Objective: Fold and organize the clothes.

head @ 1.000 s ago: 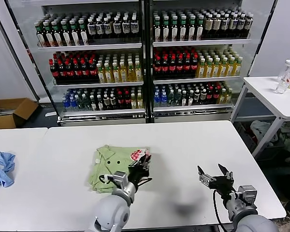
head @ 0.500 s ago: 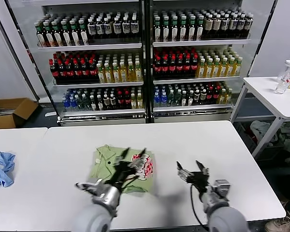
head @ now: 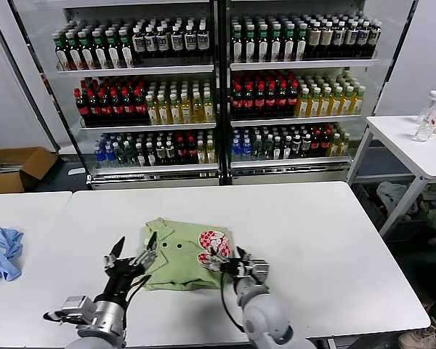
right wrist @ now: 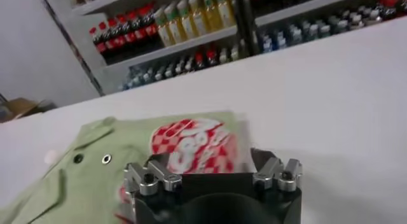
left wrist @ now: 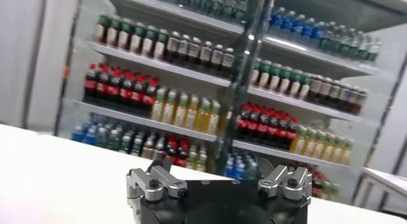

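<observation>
The light green polo shirt lies folded on the white table, collar and buttons towards the left and the red-and-white patch at its right edge. My left gripper is open and hovers at the shirt's front left edge. Its wrist view shows only its open gripper against the table and fridge. My right gripper is open, low at the shirt's front right corner beside the patch. In the right wrist view the shirt and patch lie just beyond the open gripper.
A light blue garment lies on the adjoining left table. Glass-door fridges full of bottles stand behind. A side table with bottles is at the right. A cardboard box sits on the floor at the left.
My right gripper has moved left from the table's front right to the shirt's right edge. My left gripper has moved left from over the patch to the shirt's front left edge.
</observation>
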`<action>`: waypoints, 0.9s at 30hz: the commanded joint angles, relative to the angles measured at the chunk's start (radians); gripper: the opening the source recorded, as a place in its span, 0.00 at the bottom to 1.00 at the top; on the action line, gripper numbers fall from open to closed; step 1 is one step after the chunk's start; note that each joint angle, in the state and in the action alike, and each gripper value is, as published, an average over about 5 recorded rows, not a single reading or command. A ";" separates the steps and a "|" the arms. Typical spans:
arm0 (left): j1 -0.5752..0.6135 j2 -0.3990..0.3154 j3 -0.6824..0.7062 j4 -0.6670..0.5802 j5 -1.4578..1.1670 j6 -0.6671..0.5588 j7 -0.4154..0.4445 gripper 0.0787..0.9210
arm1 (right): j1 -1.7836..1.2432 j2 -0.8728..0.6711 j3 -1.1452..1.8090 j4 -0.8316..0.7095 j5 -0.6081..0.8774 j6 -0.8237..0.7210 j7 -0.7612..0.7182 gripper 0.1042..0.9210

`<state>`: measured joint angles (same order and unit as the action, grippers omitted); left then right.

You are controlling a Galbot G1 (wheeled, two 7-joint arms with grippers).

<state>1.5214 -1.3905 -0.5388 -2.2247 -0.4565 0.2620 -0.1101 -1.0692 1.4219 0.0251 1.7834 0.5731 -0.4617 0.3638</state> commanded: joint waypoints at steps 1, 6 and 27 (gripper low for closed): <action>0.079 0.009 -0.084 -0.035 -0.006 -0.042 -0.016 0.88 | 0.100 0.099 -0.107 -0.163 0.004 -0.004 0.055 0.82; 0.080 0.008 -0.075 -0.033 -0.007 -0.046 -0.015 0.88 | 0.088 0.068 -0.090 -0.147 0.006 0.007 0.037 0.65; 0.076 0.015 -0.047 -0.024 0.005 -0.046 -0.005 0.88 | 0.155 -0.328 0.140 -0.157 -0.264 0.074 -0.265 0.01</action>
<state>1.5923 -1.3751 -0.5866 -2.2474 -0.4642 0.2189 -0.1163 -0.9424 1.2909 0.0654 1.6591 0.4815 -0.4392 0.2623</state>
